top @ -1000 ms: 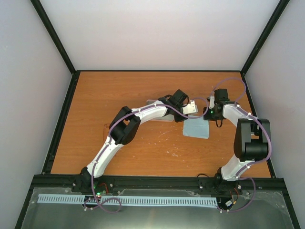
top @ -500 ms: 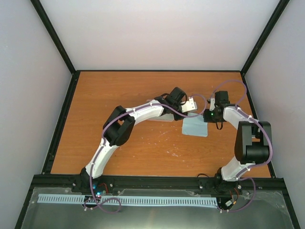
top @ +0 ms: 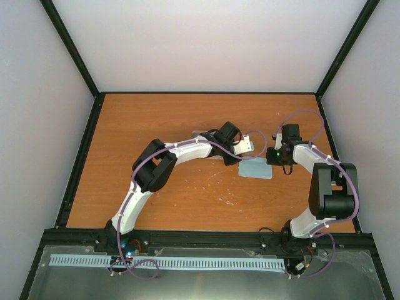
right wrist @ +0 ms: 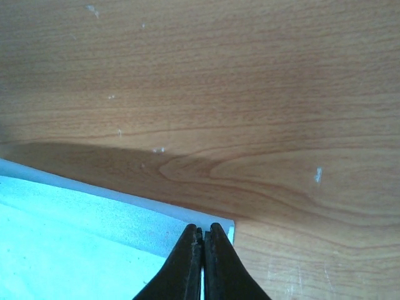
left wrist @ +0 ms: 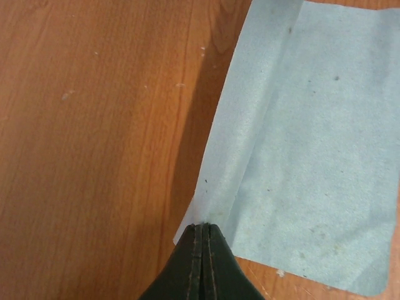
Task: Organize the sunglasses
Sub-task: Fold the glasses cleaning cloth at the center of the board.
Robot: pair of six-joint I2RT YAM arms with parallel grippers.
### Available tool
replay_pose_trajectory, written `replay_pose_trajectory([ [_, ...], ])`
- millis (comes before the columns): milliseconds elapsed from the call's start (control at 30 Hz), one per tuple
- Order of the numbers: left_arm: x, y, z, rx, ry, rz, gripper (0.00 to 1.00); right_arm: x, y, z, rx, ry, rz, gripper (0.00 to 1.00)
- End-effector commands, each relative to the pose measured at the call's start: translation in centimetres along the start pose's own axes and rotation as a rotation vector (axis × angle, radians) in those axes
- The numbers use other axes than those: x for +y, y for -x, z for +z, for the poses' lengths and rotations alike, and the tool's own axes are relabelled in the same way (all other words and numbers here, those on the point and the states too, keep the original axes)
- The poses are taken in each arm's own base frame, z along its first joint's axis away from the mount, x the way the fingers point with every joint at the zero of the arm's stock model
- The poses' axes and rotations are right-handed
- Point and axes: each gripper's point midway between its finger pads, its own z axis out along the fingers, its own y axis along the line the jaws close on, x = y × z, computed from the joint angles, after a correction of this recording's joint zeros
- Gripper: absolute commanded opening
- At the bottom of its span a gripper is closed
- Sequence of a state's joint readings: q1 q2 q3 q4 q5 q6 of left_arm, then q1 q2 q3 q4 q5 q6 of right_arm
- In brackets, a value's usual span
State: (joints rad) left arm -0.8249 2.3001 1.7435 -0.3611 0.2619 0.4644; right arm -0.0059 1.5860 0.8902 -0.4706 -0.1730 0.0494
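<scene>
I'm seeing the left gripper [left wrist: 202, 226] pinching a folded edge of the light blue cloth [left wrist: 312, 137], fingers closed on it. On the cloth's other side, the right gripper [right wrist: 202, 230] is clamping a corner. I'm not making out the sunglasses near the cloth, so I can't tell where they are.

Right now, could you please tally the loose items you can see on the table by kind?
Light blue cloth: 1
Pale item, mostly hidden under the left arm: 1
Sunglasses: 0 in view
Total: 2
</scene>
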Motion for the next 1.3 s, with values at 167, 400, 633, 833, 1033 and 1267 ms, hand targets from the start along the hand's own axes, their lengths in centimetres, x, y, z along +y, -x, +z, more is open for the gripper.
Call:
replay_pose_trajectory([
  [167,-1.7,2.8,-2.7,-0.075,-0.015,0.008,0.01,-0.2,-1.1,-0.3,0.013,-0.007,0.043,0.03],
  [400,-3.9,2.9,-2.7,-0.07,-0.053,0.005,0.01,-0.3,-1.8,-0.4,0.026,-0.016,0.057,0.03],
  [633,-5.4,1.8,-2.1,-0.043,-0.077,0.01,0.01,-0.3,-2.6,-0.4,0.046,-0.015,0.066,0.03],
  [833,-5.2,0.9,-1.8,-0.02,-0.06,0.032,0.01,-0.2,-3.4,0.2,0.081,-0.004,0.077,0.03],
  [1033,-5.3,0.7,-1.6,-0.015,-0.061,0.038,0.01,-0.2,-4.0,0.6,0.114,0.0,0.084,0.03],
  [1267,-5.6,0.4,-1.4,-0.011,-0.075,0.035,0.03,-0.1,-4.7,1.0,0.15,0.009,0.098,0.03],
])
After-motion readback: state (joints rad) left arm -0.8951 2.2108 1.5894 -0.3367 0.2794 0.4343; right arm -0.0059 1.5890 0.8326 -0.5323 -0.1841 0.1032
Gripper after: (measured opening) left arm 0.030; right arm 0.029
